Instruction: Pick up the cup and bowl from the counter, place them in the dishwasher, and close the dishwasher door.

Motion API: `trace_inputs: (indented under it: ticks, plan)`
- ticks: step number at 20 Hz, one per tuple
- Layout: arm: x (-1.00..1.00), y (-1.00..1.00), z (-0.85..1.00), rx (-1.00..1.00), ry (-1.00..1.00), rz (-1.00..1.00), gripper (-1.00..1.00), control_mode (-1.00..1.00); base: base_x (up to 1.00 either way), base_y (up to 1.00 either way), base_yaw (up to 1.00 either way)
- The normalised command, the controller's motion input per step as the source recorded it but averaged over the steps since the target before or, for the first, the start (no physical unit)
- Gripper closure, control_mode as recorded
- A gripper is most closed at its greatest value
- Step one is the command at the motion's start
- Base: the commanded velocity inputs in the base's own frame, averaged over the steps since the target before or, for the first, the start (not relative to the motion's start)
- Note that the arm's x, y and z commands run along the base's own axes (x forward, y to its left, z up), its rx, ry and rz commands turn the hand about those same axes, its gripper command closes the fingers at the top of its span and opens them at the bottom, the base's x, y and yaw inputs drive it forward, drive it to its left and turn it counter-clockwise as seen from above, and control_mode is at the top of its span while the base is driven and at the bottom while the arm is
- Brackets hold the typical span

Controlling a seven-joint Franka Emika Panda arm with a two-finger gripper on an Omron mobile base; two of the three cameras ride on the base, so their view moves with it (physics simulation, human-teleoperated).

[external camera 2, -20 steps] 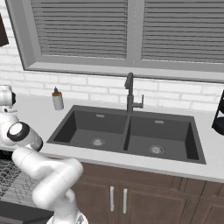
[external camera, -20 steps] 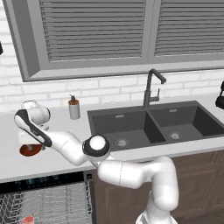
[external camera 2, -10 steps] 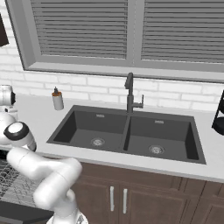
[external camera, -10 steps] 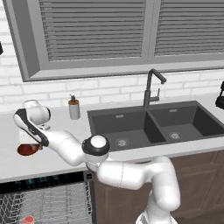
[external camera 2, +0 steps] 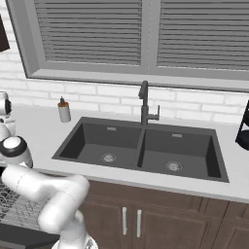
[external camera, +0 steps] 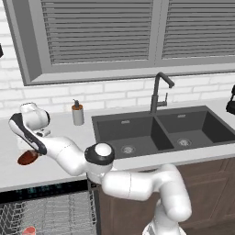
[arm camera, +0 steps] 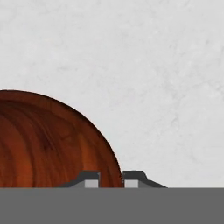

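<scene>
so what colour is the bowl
Dark reddish-brown with a wood-like grain; the bowl shows best in the hand view.

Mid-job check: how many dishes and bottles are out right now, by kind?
Dark reddish-brown shallow bowl: 1
Small cup with salmon-red inside, in the grey wire dishwasher rack: 1
Grey soap dispenser with brown top: 1
Total: 3
</scene>
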Motion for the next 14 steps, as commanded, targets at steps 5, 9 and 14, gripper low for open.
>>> trace_inputs:
  ticks: [5,9,14]
  plan:
    - [-0.81,-0.54,0.07,0.23,-0.29,-0.01,1.00,-1.00,0.00,0.00,0.00]
    - [-0.72,-0.65,0.00,0.25,-0.31,-0.03,1.00,-1.00,0.00,0.00,0.00]
    - [-0.83,-0.61,0.01,0.25,-0.29,-0.02,1.00,-1.00,0.00,0.00,0.00]
